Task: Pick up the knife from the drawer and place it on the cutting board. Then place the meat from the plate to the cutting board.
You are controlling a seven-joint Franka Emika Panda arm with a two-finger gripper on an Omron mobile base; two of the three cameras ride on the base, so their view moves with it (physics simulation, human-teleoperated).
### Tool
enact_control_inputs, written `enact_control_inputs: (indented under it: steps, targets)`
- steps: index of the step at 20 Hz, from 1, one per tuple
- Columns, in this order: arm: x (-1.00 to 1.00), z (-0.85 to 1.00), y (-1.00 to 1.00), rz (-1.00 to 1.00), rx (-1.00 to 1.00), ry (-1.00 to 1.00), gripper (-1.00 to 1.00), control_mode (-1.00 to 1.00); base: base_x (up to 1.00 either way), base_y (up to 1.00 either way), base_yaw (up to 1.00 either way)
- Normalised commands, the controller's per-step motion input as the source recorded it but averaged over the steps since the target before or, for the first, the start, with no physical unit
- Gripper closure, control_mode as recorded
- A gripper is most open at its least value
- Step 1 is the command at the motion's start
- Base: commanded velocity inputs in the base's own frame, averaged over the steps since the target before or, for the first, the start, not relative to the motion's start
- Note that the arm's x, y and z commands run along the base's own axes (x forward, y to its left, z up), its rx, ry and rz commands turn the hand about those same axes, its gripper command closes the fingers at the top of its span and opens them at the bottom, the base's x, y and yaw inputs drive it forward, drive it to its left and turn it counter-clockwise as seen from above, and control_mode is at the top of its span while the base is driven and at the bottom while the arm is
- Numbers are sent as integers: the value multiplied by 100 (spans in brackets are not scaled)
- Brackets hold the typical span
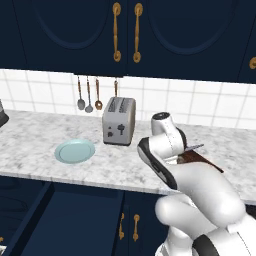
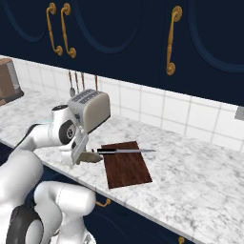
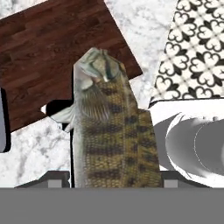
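Meat [image 3: 109, 131], a brown streaked fish-shaped piece, sits clamped between the two fingers of the tool [image 2: 85, 155], its head end pointing away from the hand toward the near edge of the cutting board [image 2: 126, 164]. In the right base view the tool hangs low over the marble table [image 2: 190, 167], just beside the board's near left corner, with the meat reaching toward the board's edge. Just beyond the tool, the knife [image 2: 125, 151] lies across the board, its black handle nearest the tool and its thin blade running off the far side. Behind the tool stands the toaster [image 1: 119, 120]. Well off to its left on the table lies the pale plate [image 1: 75, 151]. Below that, the navy drawer [image 1: 75, 220] stands pulled open.
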Motion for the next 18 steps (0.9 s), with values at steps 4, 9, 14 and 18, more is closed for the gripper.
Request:
enact_control_inputs:
  steps: [4, 9, 14, 18]
  targets:
    - [49, 0, -99, -15, 7, 3, 100, -100, 0, 0, 0]
    - [29, -17, -81, -6, 0, 0, 100, -100, 0, 0, 0]
    - [26, -50, -46, -1, 0, 7, 100, -100, 0, 0, 0]
    - [39, -38, -36, 0, 0, 6, 100, -100, 0, 0, 0]
